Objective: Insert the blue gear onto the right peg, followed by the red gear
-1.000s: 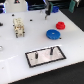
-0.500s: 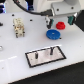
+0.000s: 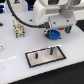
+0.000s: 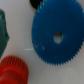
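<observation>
Blue gear (image 3: 53, 34): seen flat on table (image 3: 15, 60), beneath gripper (image 3: 56, 29). Red gear (image 4: 13, 71): just beside it. Jaw state cannot be told.

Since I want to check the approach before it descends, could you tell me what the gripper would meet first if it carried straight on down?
Most likely the blue gear: it fills the wrist view directly ahead, while the red gear lies off to one side. Depth is unclear.
</observation>
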You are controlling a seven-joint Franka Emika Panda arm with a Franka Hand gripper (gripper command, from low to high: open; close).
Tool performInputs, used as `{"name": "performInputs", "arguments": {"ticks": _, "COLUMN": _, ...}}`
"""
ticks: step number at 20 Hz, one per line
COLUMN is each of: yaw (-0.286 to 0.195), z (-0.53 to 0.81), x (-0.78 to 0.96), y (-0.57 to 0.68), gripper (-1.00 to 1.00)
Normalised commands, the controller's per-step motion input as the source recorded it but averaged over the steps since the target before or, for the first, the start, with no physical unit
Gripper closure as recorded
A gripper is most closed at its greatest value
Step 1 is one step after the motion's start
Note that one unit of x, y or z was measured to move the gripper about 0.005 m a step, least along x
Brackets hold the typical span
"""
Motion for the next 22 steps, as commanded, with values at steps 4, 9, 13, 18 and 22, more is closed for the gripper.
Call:
{"name": "performInputs", "arguments": {"ticks": 4, "yaw": 0.000, "z": -0.34, "x": -0.29, "y": -0.06, "gripper": 1.00}}
{"name": "performInputs", "arguments": {"ticks": 9, "yaw": 0.000, "z": -0.19, "x": -0.28, "y": -0.01, "gripper": 1.00}}
{"name": "performInputs", "arguments": {"ticks": 13, "yaw": 0.000, "z": -0.17, "x": -0.30, "y": -0.01, "gripper": 1.00}}
{"name": "performInputs", "arguments": {"ticks": 18, "yaw": 0.000, "z": 0.25, "x": 0.08, "y": 0.00, "gripper": 1.00}}
{"name": "performInputs", "arguments": {"ticks": 22, "yaw": 0.000, "z": 0.52, "x": 0.50, "y": -0.02, "gripper": 1.00}}
